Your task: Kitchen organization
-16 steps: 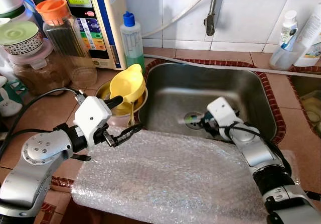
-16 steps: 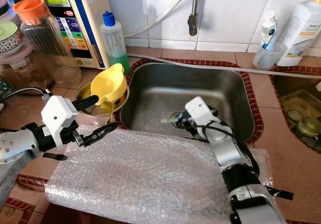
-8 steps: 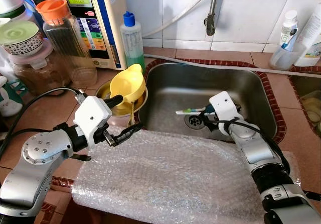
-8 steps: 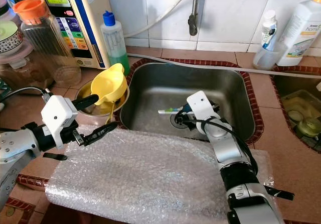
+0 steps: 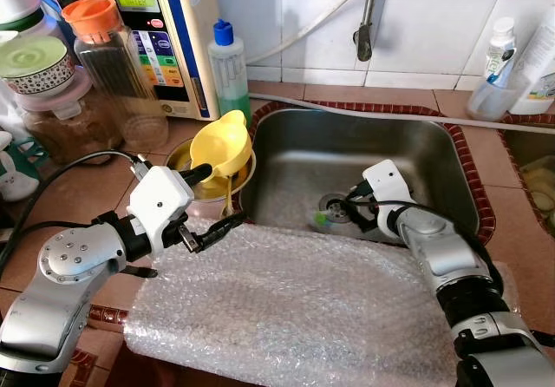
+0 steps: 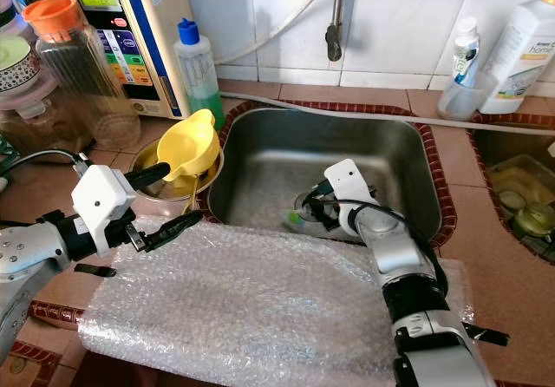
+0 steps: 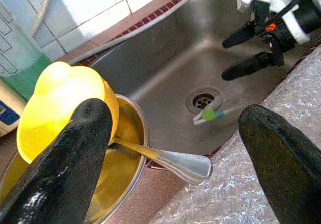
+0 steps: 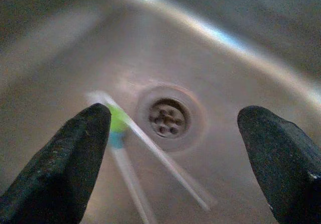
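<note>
toothbrush (image 7: pixel 209 115) lying loose on sink (image 5: pixel 408 148) floor beside drain (image 5: pixel 334 205) | right tool (image 7: pixel 248 50) spread wide above it, empty | left tool (image 5: pixel 208 205) parted, idle over bubble wrap (image 5: pixel 295 318) on bench | judged light, stiff, thin, slippery on wet steel; pinch mid-handle

sink (image 5: pixel 434 157) centre of tabletop (image 5: pixel 104 174) | toothbrush (image 7: pixel 208 115) in sink, beside drain (image 5: pixel 334 205) | bowl (image 5: pixel 186 157) left of sink, funnel (image 5: pixel 219 144) in it | bubble wrap (image 5: pixel 295 309) before sink | bottle (image 5: pixel 228 70) behind bowl | jars (image 5: pixel 78 75) far left | right gripper (image 5: pixel 351 206) in sink, above drain | left gripper (image 5: pixel 212 203) between bowl and wrap
</note>
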Motion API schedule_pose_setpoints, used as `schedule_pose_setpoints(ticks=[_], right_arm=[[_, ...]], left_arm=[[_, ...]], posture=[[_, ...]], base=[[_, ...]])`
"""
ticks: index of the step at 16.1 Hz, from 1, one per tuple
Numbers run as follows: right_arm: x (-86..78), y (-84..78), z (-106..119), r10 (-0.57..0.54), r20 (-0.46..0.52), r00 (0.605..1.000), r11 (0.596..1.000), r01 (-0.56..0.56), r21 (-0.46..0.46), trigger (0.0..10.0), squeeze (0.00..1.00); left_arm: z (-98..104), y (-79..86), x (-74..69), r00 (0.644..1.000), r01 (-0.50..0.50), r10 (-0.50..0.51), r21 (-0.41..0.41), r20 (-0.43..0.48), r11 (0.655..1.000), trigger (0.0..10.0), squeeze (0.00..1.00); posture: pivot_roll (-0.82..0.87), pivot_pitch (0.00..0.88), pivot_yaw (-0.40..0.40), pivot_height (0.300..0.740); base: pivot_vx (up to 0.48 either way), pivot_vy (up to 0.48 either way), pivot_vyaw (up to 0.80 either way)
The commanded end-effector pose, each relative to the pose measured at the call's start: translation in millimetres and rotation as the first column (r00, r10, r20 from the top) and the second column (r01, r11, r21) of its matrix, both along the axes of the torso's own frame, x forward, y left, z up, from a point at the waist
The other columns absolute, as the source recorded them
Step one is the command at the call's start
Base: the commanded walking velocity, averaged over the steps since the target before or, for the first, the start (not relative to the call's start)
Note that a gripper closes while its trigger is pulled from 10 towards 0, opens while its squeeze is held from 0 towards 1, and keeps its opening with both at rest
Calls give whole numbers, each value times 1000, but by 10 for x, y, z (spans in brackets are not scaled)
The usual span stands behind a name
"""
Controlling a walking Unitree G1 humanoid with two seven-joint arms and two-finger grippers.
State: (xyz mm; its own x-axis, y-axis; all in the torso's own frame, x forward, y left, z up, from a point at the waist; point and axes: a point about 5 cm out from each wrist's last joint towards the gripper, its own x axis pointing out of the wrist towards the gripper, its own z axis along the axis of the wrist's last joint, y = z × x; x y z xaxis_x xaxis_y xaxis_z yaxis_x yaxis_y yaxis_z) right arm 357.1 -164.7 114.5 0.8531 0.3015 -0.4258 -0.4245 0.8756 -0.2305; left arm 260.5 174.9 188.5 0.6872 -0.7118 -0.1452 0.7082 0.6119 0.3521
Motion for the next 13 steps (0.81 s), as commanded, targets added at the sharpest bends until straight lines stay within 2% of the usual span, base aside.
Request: schedule_pose_setpoints(ticks=[1, 2, 3, 5, 6, 8, 9, 12, 13], right_arm=[[51, -29, 100, -41, 60, 997, 999, 43, -20, 10000, 1000], [47, -11, 109, 20, 73, 997, 997, -15, -76, 10000, 1000], [54, -3, 117, 15, 86, 996, 996, -8, -86, 10000, 1000], [90, 32, 233, -12, 170, 985, 1000, 16, -26, 10000, 1000], [81, 85, 316, 0, 243, 970, 1000, -1, 5, 10000, 933], [10, 270, 420, 42, 360, 932, 997, -60, 40, 10000, 929], [-56, 420, 447, 90, 402, 911, 992, -118, 47, 10000, 925], [-280, 807, 485, 246, 486, 839, 958, -286, 10, 10000, 816], [-308, 846, 496, 257, 496, 830, 953, -303, 15, 10000, 800]], left_arm=[[-2, 5, 1, 1000, 6, -6, 20, 1, 1000, 10000, 0], [-3, 7, -2, 1000, 7, -7, 22, 1, 1000, 10000, 0], [-3, 8, -3, 1000, 7, -7, 21, 0, 1000, 10000, 0], [10, 9, 8, 1000, 0, -1, 20, 12, 1000, 10000, 0], [36, 16, 29, 1000, -15, 15, 5, 28, 1000, 10000, 0], [84, 32, 65, 998, -42, 43, -28, 51, 999, 10000, 0], [114, 46, 97, 996, -60, 63, -47, 65, 997, 10000, 0], [203, 106, 220, 981, -154, 168, -134, 100, 979, 10000, 0], [189, 119, 241, 977, -174, 186, -116, 105, 978, 10000, 0]], posture=[[-113, 101, 78, 740], [-113, 102, 81, 740], [-113, 102, 81, 740], [-112, 103, 82, 740], [-113, 103, 83, 740], [-115, 102, 84, 740], [-117, 103, 86, 740], [-124, 104, 87, 740], [-124, 104, 87, 740]], base=[[0, 0, 0], [0, 0, 0], [0, 0, 0], [0, 0, 0], [0, 0, 0], [0, 0, 0], [0, 0, 0], [0, 0, 0], [0, 0, 0]])
